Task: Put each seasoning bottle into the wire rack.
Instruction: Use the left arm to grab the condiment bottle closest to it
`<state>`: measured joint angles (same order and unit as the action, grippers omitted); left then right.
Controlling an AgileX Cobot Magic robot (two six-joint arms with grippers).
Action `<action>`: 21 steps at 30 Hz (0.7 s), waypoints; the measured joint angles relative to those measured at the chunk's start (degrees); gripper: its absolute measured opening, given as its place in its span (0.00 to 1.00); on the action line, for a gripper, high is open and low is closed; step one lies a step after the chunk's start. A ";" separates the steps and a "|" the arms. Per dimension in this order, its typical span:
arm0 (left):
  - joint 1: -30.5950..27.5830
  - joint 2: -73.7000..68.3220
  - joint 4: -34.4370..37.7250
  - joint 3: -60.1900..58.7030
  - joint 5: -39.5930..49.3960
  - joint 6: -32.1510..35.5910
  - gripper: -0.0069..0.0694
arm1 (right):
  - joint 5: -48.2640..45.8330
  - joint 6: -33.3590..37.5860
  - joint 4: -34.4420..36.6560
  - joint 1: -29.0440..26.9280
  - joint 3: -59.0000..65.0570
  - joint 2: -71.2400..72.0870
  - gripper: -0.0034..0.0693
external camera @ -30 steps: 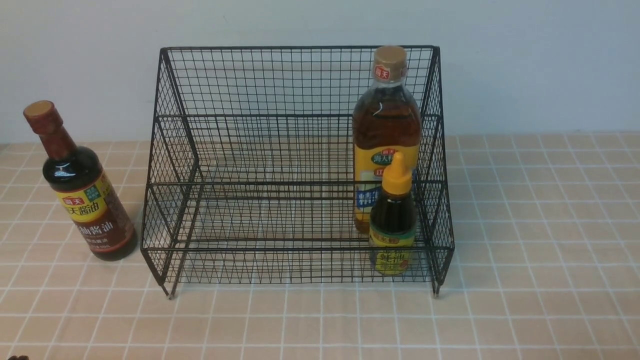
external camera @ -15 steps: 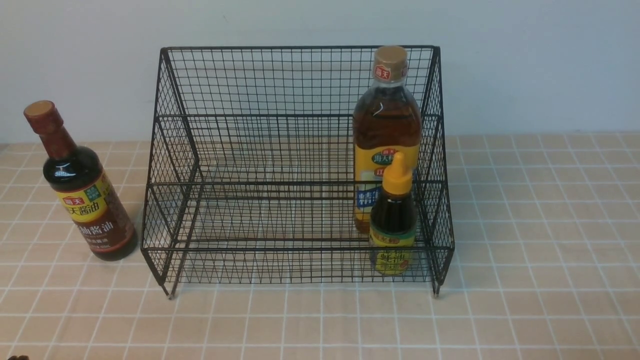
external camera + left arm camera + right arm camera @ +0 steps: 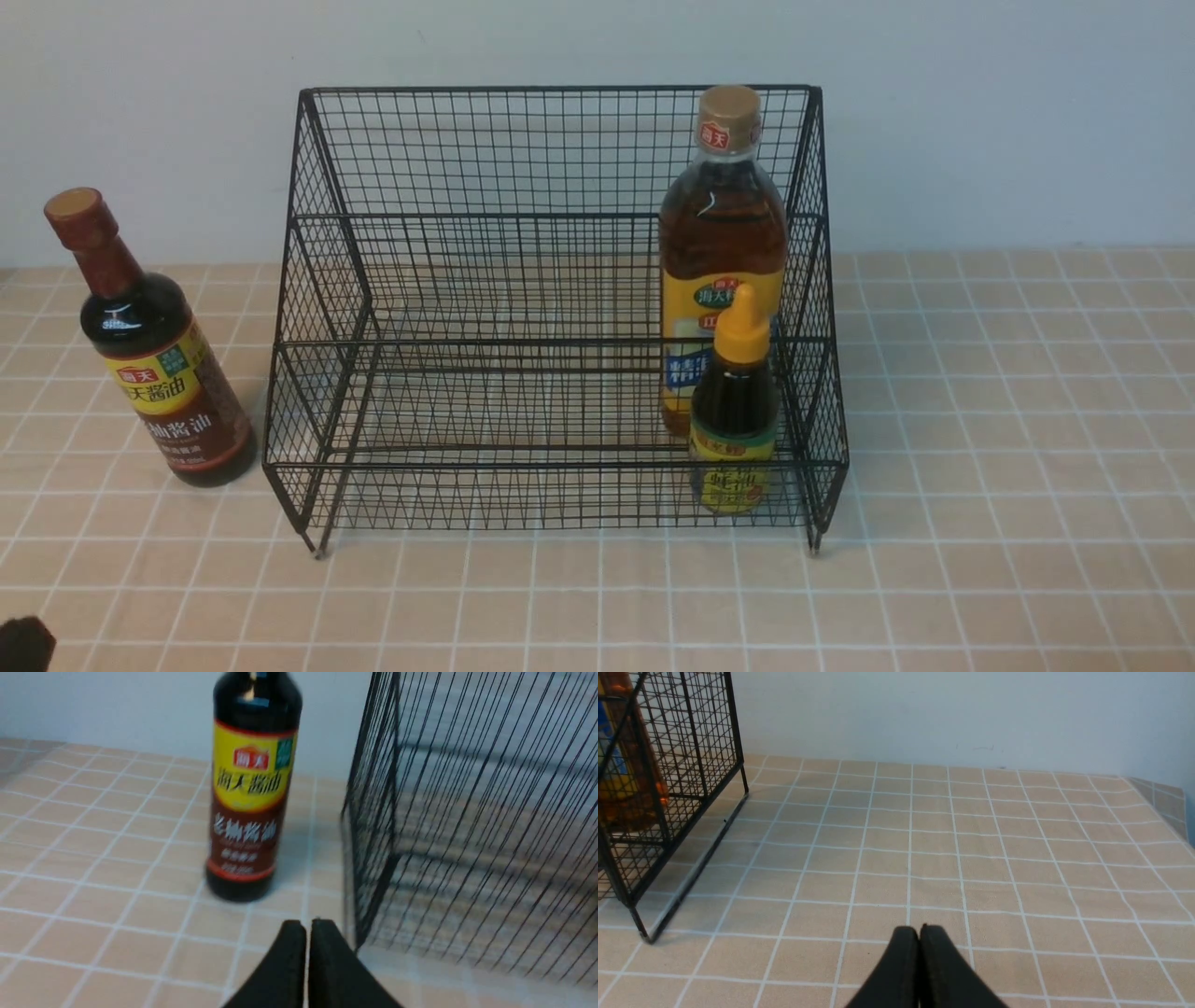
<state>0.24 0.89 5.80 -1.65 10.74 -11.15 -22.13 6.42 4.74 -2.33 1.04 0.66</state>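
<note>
The left pincer (image 3: 307, 926) is seen with its two black fingers pressed together and nothing clamped between them, held low over the tiled tabletop (image 3: 980, 420). In the front view only a dark corner of it is caught at the near left edge. Ahead of this pincer and slightly to its left, the dark bottle (image 3: 163, 373) with the red-brown cap and neck is found standing upright on the tiles, outside the rack and untouched. To the right of the same pincer, near the bottle but apart from it, the wire rack (image 3: 551, 280) is set on its short feet. At the rack's right end, the amber bottle (image 3: 721, 233) with the yellow-blue label is stood upright on the rear tier, close against the side mesh. The small bottle (image 3: 735, 411) with the yellow nozzle cap is placed just in front of it on the front tier. The right pincer (image 3: 919, 929) is likewise shown closed on nothing, low over the tiles. The rack's right side is seen ahead of it and to its left, well apart.
</note>
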 joint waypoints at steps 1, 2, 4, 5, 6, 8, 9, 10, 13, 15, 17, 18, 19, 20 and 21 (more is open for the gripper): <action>0.00 0.00 1.92 0.00 -1.56 -1.65 0.08 | 0.00 0.00 0.00 0.00 0.00 0.00 0.03; 0.00 0.00 5.35 0.00 -4.14 -3.90 0.08 | 0.00 0.00 0.00 0.00 0.00 0.00 0.03; 0.00 0.00 6.83 0.00 -6.00 -4.90 0.08 | 0.00 0.00 0.00 0.00 0.00 0.00 0.03; 0.00 0.00 7.37 0.00 -7.17 -5.13 0.08 | 0.00 0.00 0.00 0.00 0.00 0.00 0.03; 0.00 0.00 7.87 0.00 -8.35 -5.39 0.08 | 0.00 0.00 0.00 0.00 0.00 0.00 0.03; 0.00 0.00 8.19 0.00 -9.67 -5.46 0.08 | 0.00 -0.68 0.00 0.00 0.00 0.00 0.03; 0.00 0.00 8.32 0.00 -10.74 -5.46 0.08 | 0.00 -1.05 0.00 0.00 0.00 0.00 0.03; 0.00 0.00 8.38 0.00 -11.33 -5.52 0.08 | 0.00 -1.06 0.00 0.00 0.00 0.00 0.03; 0.00 0.00 8.37 0.00 -15.86 -5.59 0.08 | 0.00 -1.06 0.00 0.00 0.00 0.00 0.03; 0.00 0.00 8.37 0.00 -20.86 -5.63 0.08 | 0.00 -1.06 0.00 0.00 0.00 0.00 0.03; 0.00 0.00 8.31 0.41 -31.44 -4.09 0.08 | 0.00 -1.06 0.00 0.00 0.00 0.00 0.03; 0.00 -0.08 8.31 0.75 -32.40 -3.56 0.08 | 0.00 -1.06 0.00 0.00 0.00 0.00 0.03; 0.00 -1.27 7.92 3.35 -34.17 -0.82 0.08 | 0.00 -1.06 0.00 0.00 0.00 0.00 0.03; 0.00 -2.46 7.66 5.30 -33.91 0.83 0.08 | 0.00 -1.06 0.00 0.00 0.00 0.00 0.03; 0.00 -2.46 7.66 5.30 -33.91 1.26 0.08 | 0.00 -1.06 0.00 0.00 0.00 0.00 0.03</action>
<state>0.24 -1.58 13.45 3.65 -23.17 -9.89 -22.13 5.36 4.74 -2.33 1.04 0.66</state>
